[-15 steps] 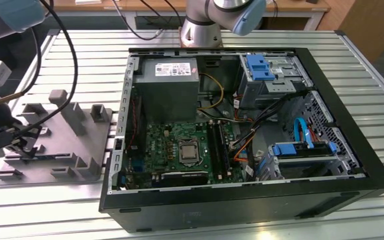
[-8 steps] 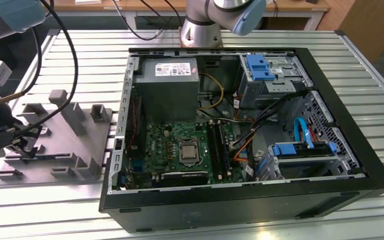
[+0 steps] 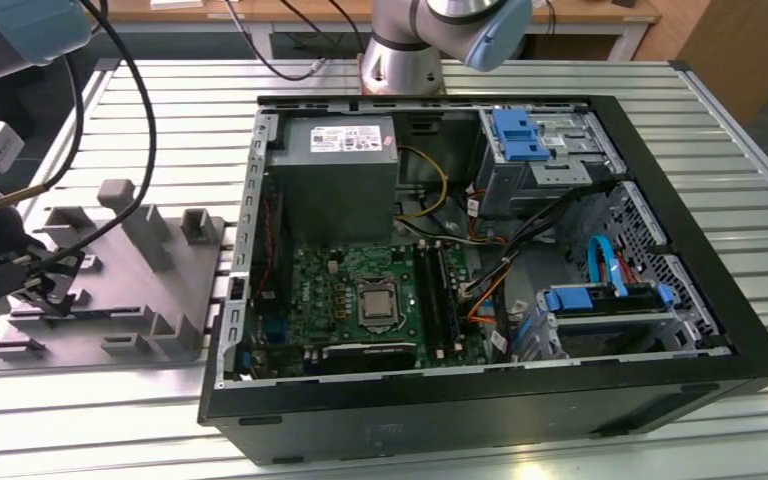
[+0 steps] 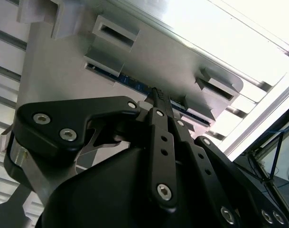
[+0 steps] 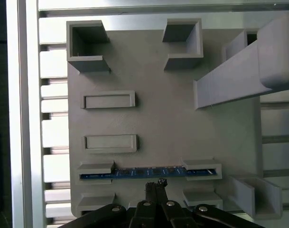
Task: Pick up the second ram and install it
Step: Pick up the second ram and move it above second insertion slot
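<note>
The second ram (image 5: 135, 172) stands on edge in a slot of the grey fixture tray (image 5: 153, 118), its blue-looking top edge showing between two tray blocks; it also shows in the second wrist view (image 4: 135, 85). My gripper (image 5: 157, 183) hovers right beside the ram's middle, its two thin fingers pressed together with nothing between them. In the second wrist view the fingertips (image 4: 156, 92) point at the ram's edge. In the exterior view the gripper (image 3: 44, 290) is low over the tray (image 3: 131, 290) at the exterior view's left.
An open computer case (image 3: 491, 260) lies to the exterior view's right of the tray, with the motherboard (image 3: 357, 300) and its long black memory slots (image 3: 440, 290) inside. Cables hang from the arm above the tray. The tray's upright posts (image 3: 137, 225) stand near the gripper.
</note>
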### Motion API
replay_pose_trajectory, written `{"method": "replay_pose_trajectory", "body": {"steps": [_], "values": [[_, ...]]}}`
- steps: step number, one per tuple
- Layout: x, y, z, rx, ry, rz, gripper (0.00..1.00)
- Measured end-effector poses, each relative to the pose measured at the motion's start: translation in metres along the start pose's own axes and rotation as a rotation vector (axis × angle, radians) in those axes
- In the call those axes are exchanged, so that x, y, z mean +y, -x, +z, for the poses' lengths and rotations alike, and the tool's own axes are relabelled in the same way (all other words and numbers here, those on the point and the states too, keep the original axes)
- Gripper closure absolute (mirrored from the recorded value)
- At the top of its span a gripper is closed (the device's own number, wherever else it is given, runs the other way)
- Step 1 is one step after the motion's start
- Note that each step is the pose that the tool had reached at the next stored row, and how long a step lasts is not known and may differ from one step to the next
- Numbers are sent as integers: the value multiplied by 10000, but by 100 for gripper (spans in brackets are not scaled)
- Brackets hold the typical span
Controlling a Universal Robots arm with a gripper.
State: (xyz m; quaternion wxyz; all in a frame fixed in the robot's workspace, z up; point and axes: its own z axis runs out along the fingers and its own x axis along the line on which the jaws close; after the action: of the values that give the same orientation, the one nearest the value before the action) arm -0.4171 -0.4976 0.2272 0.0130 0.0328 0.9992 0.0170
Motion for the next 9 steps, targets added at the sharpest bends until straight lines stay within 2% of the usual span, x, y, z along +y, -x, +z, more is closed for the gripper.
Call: {"method": "replay_pose_trajectory", "body": {"steps": [4,9], "values": [[0,0,0,4,3,-109,90],[0,0,1,34,23,-954,90]]}}
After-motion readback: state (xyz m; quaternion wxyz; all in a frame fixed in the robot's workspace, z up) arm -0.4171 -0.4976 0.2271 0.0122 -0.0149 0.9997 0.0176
